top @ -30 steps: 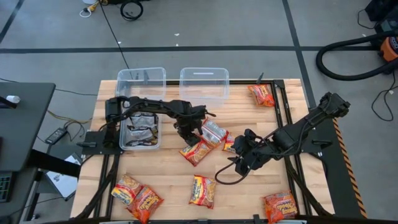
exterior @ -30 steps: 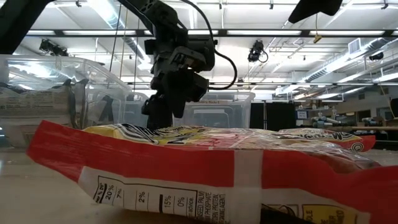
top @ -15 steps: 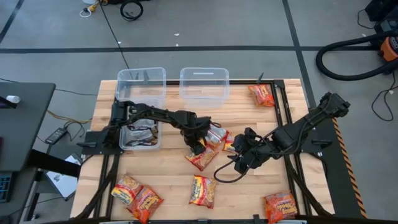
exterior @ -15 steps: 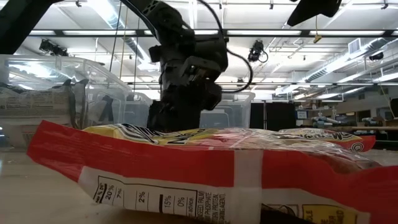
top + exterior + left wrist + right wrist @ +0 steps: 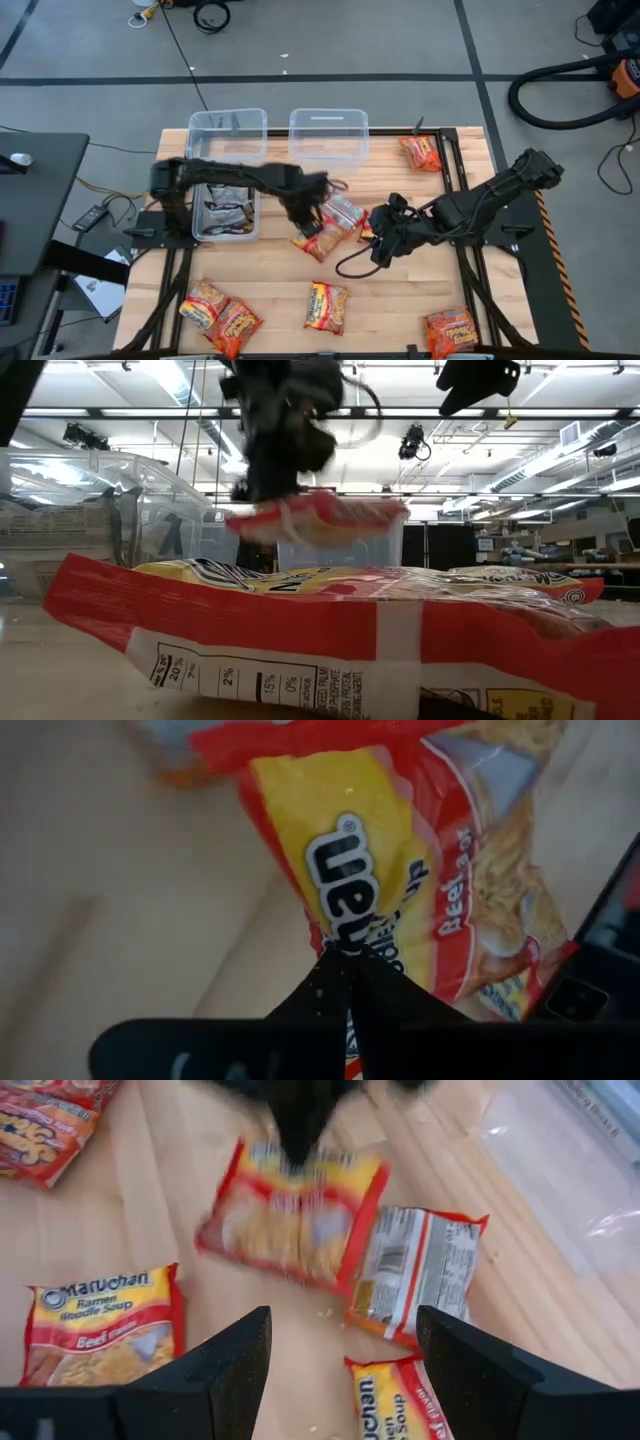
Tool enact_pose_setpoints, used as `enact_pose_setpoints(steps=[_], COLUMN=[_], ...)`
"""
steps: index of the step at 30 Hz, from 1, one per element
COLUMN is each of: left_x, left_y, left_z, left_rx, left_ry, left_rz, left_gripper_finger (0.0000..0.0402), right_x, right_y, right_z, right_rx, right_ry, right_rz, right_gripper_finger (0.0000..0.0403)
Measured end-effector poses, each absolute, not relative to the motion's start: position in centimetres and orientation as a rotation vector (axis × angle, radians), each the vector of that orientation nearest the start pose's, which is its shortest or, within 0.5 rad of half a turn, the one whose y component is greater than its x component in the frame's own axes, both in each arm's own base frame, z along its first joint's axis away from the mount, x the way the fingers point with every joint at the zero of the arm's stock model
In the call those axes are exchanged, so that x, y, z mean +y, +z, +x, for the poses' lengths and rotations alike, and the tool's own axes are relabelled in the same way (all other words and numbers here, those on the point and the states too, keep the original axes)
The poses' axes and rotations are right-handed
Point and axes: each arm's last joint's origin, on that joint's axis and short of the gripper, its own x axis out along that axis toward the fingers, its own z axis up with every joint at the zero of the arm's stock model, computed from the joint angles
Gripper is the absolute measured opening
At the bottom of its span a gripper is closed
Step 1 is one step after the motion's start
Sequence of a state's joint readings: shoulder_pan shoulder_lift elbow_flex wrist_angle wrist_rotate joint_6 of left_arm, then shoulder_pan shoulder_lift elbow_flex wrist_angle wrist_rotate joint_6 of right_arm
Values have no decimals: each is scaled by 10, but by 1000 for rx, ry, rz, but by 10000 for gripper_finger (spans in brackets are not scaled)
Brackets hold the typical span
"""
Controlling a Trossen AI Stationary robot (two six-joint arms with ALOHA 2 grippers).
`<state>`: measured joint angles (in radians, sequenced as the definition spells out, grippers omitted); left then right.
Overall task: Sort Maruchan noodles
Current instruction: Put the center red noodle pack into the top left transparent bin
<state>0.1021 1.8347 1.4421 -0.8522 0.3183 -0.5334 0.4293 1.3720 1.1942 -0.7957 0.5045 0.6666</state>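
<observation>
My left gripper (image 5: 308, 224) is shut on a yellow-and-red Maruchan packet (image 5: 320, 241), which hangs above the table's middle in the low view (image 5: 318, 518). My right gripper (image 5: 383, 243) hovers open just to the packet's right, with nothing between its fingers (image 5: 345, 1380). Beside it, a silver-backed packet (image 5: 415, 1270) and another yellow-and-red one (image 5: 395, 1400) lie flat on the wood. More packets lie along the near edge (image 5: 326, 307) and at the far right (image 5: 420, 152). My left gripper pinches the packet's printed face at the logo (image 5: 338, 895) between its two fingertips, toward one side of the packet. The fingers come from above, pointing steeply down. The packet is lifted clear of the table and hangs below them, roughly level.
Two clear bins (image 5: 227, 133) (image 5: 328, 133) stand at the far edge, and a third (image 5: 224, 212) at the left holds silver packets. Orange packets lie at the near left (image 5: 218, 314) and near right (image 5: 449, 332). A packet (image 5: 330, 630) fills the low view's foreground.
My left gripper sank onto the yellow-and-red packet near the table's middle, shut on it and rose. The packet now hangs clear of the wood, where before it lay flat. My right gripper drifted a little toward the far edge and stayed open.
</observation>
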Motion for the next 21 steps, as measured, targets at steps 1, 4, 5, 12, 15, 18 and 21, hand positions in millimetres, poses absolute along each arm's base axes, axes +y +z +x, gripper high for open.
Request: enact_pose_setpoints(steps=[1, 4, 5, 12, 15, 18, 21], left_x=[32, 46, 51, 105, 129, 153, 178], left_y=[244, 293, 309, 380, 387, 385, 377], left_z=[359, 328, 315, 213, 175, 149, 137], left_rx=[1242, 1179, 1151, 1039, 1036, 1066, 1093], left_ry=[170, 255, 290, 810, 1055, 1241, 1334], left_rz=[-716, -679, -667, -614, -631, -684, -745], left_gripper_finger=[4, 3, 3, 3, 3, 3, 3], right_x=[98, 90, 87, 51, 28, 4, -20], right_y=[301, 302, 303, 313, 320, 326, 331], right_z=[254, 259, 260, 281, 292, 299, 302], right_rx=[793, 787, 783, 690, 625, 569, 530], right_ry=[-350, -349, -351, -365, -349, -318, -284], right_rz=[178, 133, 109, -62, -111, -143, -147], right_gripper_finger=[254, 254, 254, 254, 254, 254, 254])
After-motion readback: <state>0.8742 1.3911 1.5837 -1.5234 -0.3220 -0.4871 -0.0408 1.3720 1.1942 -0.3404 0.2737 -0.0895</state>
